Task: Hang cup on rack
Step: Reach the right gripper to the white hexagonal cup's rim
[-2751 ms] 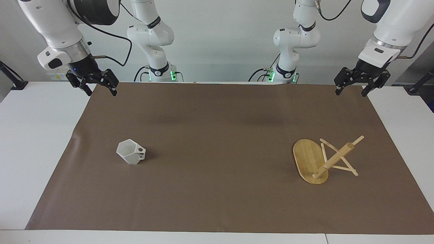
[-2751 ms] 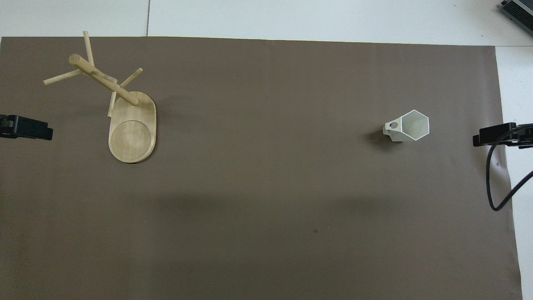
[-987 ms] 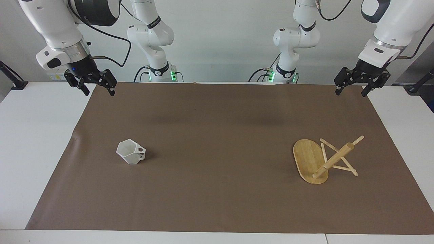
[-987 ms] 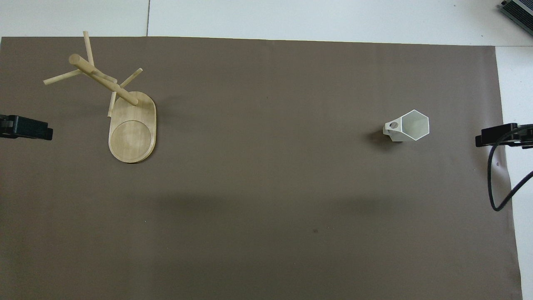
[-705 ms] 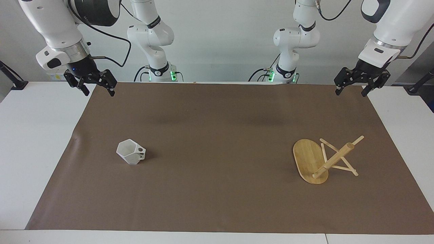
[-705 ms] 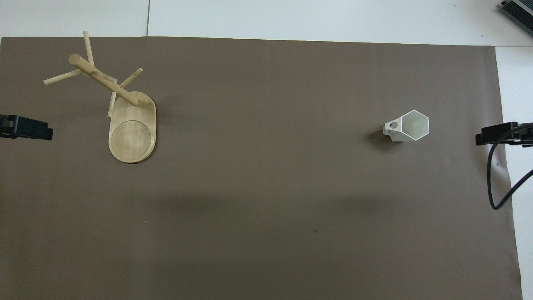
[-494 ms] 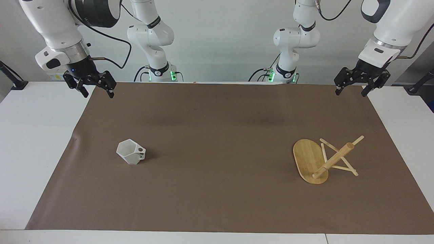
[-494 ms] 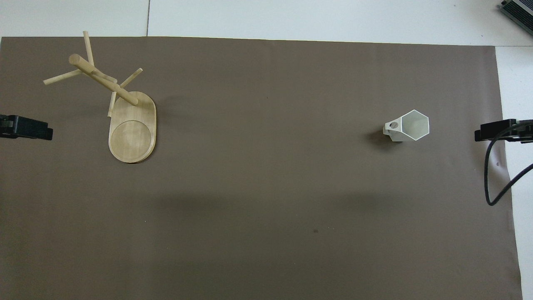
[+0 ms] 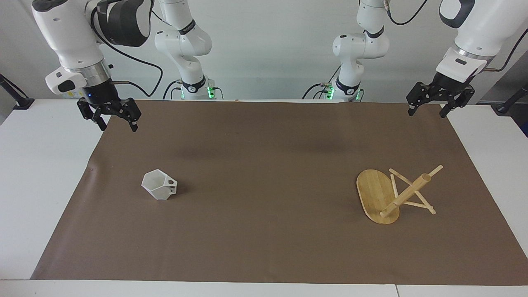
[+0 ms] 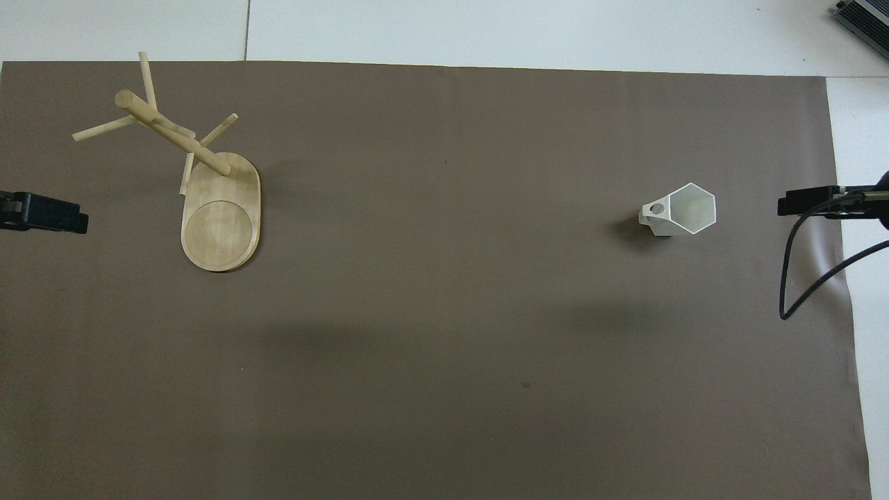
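Note:
The white faceted cup (image 9: 159, 190) (image 10: 685, 210) stands upright on the brown mat toward the right arm's end, its handle turned toward the rack. The bamboo rack (image 9: 376, 194) (image 10: 221, 217) stands upright on its oval base toward the left arm's end, with thin pegs crossing its post (image 9: 406, 194). My right gripper (image 9: 118, 126) hangs open and empty over the mat's corner at the right arm's end, well apart from the cup. My left gripper (image 9: 427, 112) waits open and empty over the mat's corner at the left arm's end.
The brown mat (image 9: 264, 165) covers most of the white table (image 9: 37, 173). A black cable (image 10: 799, 278) hangs from the right arm over the mat's edge. Two more arm bases (image 9: 194, 88) stand along the table's edge by the robots.
My right gripper has come down a little and swung slightly toward the cup's side of the mat. The left arm, cup and rack have not moved.

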Motion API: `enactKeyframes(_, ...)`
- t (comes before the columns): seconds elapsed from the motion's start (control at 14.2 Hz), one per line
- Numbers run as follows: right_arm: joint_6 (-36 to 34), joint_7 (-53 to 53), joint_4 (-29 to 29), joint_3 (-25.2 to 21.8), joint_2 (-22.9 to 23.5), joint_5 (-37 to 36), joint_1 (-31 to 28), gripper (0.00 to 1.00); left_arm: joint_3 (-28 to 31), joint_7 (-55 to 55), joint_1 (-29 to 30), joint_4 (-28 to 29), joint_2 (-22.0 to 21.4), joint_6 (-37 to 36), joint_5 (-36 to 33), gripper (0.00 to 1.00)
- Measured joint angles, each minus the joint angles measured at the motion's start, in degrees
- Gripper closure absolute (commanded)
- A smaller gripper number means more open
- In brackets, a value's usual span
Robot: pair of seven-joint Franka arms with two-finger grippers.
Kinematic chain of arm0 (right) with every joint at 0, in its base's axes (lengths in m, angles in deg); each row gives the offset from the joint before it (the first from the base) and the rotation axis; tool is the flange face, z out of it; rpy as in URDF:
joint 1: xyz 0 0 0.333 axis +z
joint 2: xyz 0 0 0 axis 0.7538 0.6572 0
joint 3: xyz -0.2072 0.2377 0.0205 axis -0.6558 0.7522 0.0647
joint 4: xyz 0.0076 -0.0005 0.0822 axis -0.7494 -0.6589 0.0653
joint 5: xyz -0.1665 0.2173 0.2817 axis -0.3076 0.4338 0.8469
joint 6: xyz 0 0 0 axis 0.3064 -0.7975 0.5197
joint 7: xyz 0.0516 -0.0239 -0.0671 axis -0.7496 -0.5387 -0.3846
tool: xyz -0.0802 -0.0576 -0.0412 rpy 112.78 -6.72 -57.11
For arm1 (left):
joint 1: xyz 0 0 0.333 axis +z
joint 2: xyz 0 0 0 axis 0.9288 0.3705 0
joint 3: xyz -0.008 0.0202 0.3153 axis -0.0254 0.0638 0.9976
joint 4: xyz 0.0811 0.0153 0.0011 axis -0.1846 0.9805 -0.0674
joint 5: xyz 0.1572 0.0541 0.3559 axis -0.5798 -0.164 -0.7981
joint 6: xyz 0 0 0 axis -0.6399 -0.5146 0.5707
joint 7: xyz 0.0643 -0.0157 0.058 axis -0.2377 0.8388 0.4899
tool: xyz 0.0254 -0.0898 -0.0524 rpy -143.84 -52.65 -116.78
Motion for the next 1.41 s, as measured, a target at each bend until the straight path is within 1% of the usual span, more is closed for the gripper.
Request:
enactKeyframes(0.56, 8.89, 0.00, -1.90, 0.00, 5.53, 0.00, 0.00, 0.00, 0.00, 0.00, 0.00, 0.00, 0.00, 0.00, 0.00, 0.00)
enactKeyframes(1.13, 16.89, 0.00, -2.43, -0.17, 13.39, 0.00, -0.11, 0.00, 0.00, 0.00, 0.00, 0.00, 0.00, 0.00, 0.00, 0.00)
enactKeyframes(1.41, 22.43, 0.00, -4.59, -0.17, 16.44, 0.00, -0.11, 0.00, 0.00, 0.00, 0.00, 0.00, 0.00, 0.00, 0.00, 0.00)
